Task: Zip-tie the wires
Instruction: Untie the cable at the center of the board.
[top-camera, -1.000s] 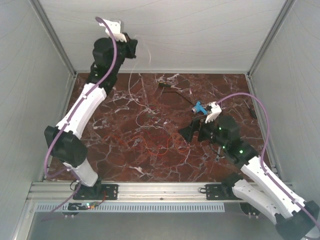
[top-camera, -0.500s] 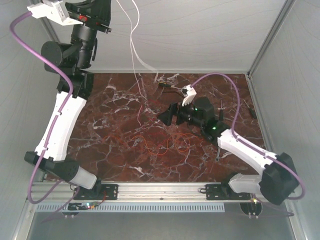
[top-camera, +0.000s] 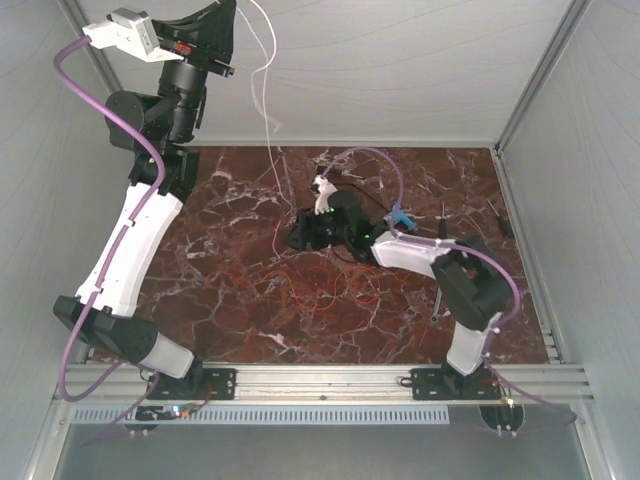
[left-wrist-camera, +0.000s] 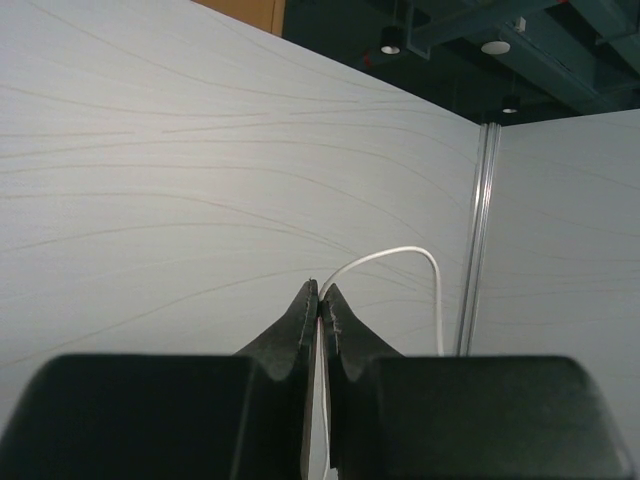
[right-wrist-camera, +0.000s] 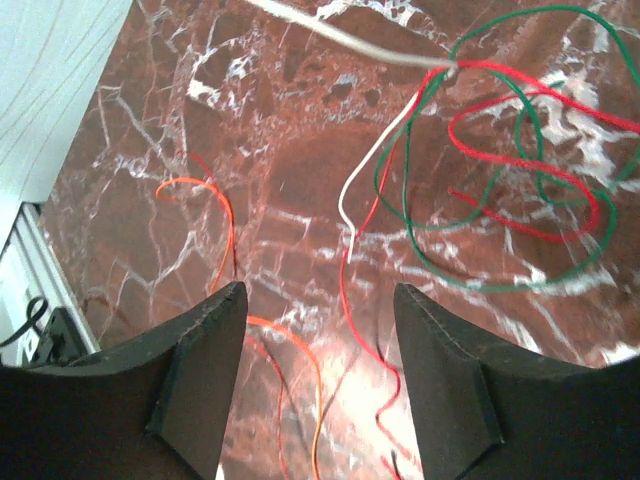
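Observation:
My left gripper (top-camera: 228, 14) is raised high against the back wall and is shut on a thin white wire (top-camera: 266, 110) that hangs down to the table. In the left wrist view the gripper (left-wrist-camera: 320, 291) pinches this white strand (left-wrist-camera: 400, 252), which loops out past the tips. The rest of the wires (top-camera: 315, 287), thin red and orange loops, lie on the marble. My right gripper (top-camera: 298, 235) is open and low over them. In the right wrist view the gripper (right-wrist-camera: 318, 300) is open above red, green, white and orange strands (right-wrist-camera: 370, 215). I cannot make out the zip tie.
A black-handled screwdriver (top-camera: 437, 302) lies at the right of the marble table (top-camera: 200, 300). A small blue item (top-camera: 400, 213) sits behind the right arm. A dark tool (top-camera: 330, 171) lies near the back edge. White walls enclose three sides.
My left gripper has risen from near the back edge to high on the wall, lifting the white wire. My right gripper has swept left across the table to above the wire tangle.

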